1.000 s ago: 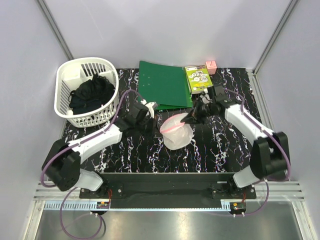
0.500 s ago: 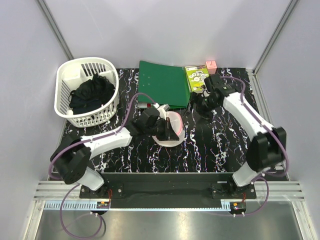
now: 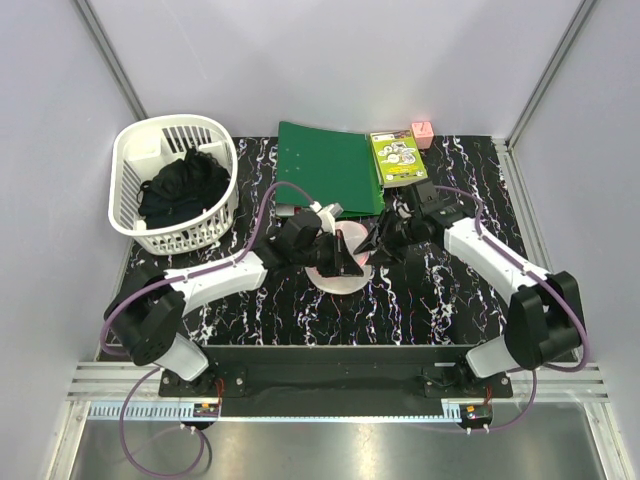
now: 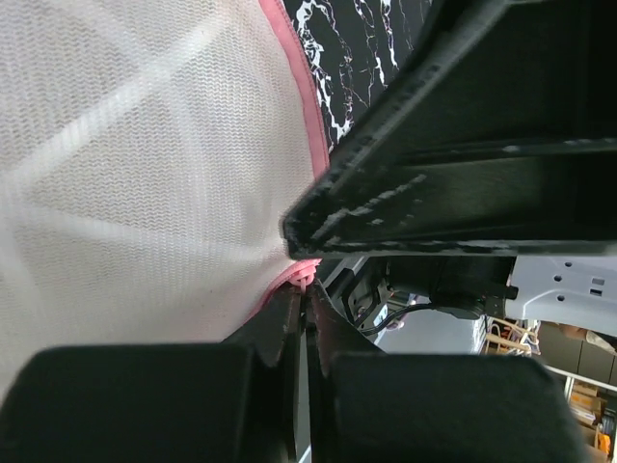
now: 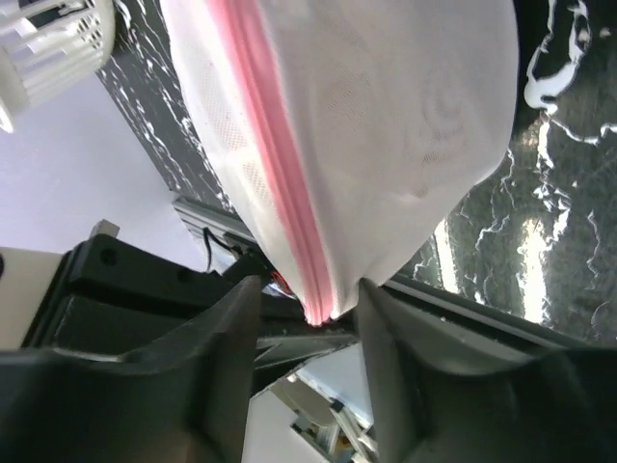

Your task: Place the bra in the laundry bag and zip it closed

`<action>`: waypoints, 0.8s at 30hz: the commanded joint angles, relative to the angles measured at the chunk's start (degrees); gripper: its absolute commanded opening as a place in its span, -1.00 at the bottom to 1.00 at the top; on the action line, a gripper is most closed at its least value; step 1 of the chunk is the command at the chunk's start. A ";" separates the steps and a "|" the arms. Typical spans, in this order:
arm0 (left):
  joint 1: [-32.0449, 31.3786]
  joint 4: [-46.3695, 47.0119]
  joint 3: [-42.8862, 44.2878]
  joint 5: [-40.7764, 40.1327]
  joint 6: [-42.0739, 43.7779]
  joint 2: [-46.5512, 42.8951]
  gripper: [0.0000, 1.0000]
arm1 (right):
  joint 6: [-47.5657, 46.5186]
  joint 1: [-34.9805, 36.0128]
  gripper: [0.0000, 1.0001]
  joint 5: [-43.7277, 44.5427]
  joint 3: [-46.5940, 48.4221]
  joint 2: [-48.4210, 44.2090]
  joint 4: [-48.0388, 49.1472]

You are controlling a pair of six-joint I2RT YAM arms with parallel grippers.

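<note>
Top external view shows the round white mesh laundry bag (image 3: 347, 268) with pink zipper trim at the middle of the black marbled table (image 3: 440, 300), between both arms. The left gripper (image 3: 336, 256) pinches the bag's pink rim, fingers (image 4: 424, 193) closed on it. The right gripper (image 5: 308, 289) is closing on the zipper seam from the opposite side. A peach bra cannot be made out through the mesh. A white slotted plastic basket (image 3: 135, 170) lies well apart from the bag, and a green folder lies right beside the bag.
</note>
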 commanded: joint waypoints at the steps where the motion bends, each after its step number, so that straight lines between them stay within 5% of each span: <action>1: -0.04 -0.03 1.65 1.02 1.68 -2.56 -1.00 | 0.75 0.81 -0.24 0.44 1.70 1.66 4.61; 5: 2.33 -7.41 0.34 -1.44 5.10 -5.01 -1.00 | -2.32 0.20 -1.00 1.50 2.40 2.45 4.09; 12: 14.01 -19.81 -5.91 -6.98 12.75 -14.06 -1.00 | -14.79 -2.44 -1.00 -4.72 9.07 4.90 -0.48; 19: 12.54 -18.34 -3.46 -1.45 13.21 -14.34 -1.00 | -21.84 -1.56 -0.98 -12.38 15.84 12.11 -2.85; 24: 6.65 -7.56 -0.37 2.41 5.13 -9.87 -1.00 | -22.02 1.17 -0.43 -1.52 28.49 19.32 -13.82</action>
